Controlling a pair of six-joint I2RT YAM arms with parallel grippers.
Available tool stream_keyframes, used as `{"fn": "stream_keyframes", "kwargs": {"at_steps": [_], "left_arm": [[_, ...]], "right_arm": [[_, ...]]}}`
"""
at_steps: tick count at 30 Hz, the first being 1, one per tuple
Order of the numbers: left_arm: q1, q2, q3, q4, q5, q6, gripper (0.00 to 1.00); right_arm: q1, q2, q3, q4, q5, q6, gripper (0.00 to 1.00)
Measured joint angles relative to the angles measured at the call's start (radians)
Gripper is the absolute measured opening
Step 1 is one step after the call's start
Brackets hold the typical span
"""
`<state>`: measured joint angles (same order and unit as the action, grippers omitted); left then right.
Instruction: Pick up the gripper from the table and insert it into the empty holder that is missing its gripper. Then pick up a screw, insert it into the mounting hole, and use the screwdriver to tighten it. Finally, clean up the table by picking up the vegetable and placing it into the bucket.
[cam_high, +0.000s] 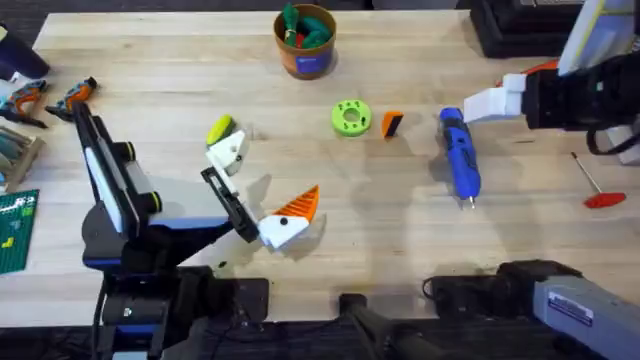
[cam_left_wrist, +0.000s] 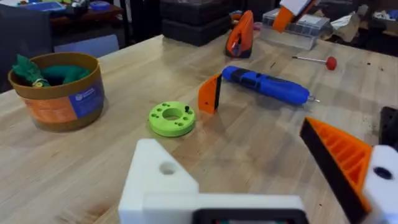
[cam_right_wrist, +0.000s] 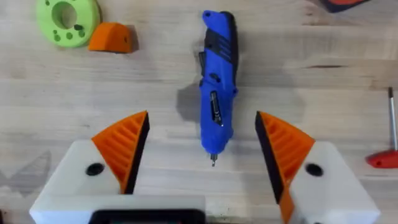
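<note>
Right wrist view has the right gripper (cam_right_wrist: 202, 118) spread wide and holding nothing, both orange ribbed pads in place on their white blocks. Between its fingers, lower down on the worktop (cam_right_wrist: 323, 87), lies the blue screwdriver (cam_right_wrist: 217, 81), its metal bit pointing toward the camera. From overhead, the right gripper (cam_high: 490, 103) hangs just beyond the screwdriver's (cam_high: 460, 155) rear end. A thin rod with a red handle (cam_high: 598, 185) lies farther toward the right edge.

Just left of the screwdriver stands the loose orange gripper finger (cam_high: 392, 123), black face turned toward the screwdriver, and beside that a lime-green disc (cam_high: 350, 117) with holes.

The left gripper (cam_high: 262, 185) is also wide and empty. One finger carries an orange pad (cam_left_wrist: 339, 155); the other is the bare white holder (cam_left_wrist: 158, 183) with an open mounting hole. Overhead, the yellow-green vegetable (cam_high: 219, 129) lies right against the holder's far side.

The orange-brown bucket (cam_high: 305, 55) stands at the worktop's far middle, well apart from both arms, with green and red things inside.
</note>
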<state>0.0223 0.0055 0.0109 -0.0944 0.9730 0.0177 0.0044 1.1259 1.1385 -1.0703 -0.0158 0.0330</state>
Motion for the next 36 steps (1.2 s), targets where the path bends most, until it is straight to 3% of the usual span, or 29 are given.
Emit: {"fn": "stream_keyframes", "kwargs": {"at_steps": [5, 20, 26, 36], "left_arm": [[0.0, 0.0, 0.0, 0.0, 0.0, 0.0, 0.986], [0.0, 0.0, 0.0, 0.0, 0.0, 0.0, 0.985], [0.0, 0.0, 0.0, 0.0, 0.0, 0.0, 0.985], [0.0, 0.0, 0.0, 0.0, 0.0, 0.0, 0.985]], "right_arm": [[0.054, 0.03, 0.046, -0.075, -0.008, 0.017, 0.984], [0.393, 0.327, 0.378, -0.219, 0.025, 0.201, 0.984], [0.416, 0.438, 0.485, -0.25, 0.027, 0.246, 0.984], [0.416, 0.508, 0.489, -0.193, 0.03, 0.26, 0.984]]}}
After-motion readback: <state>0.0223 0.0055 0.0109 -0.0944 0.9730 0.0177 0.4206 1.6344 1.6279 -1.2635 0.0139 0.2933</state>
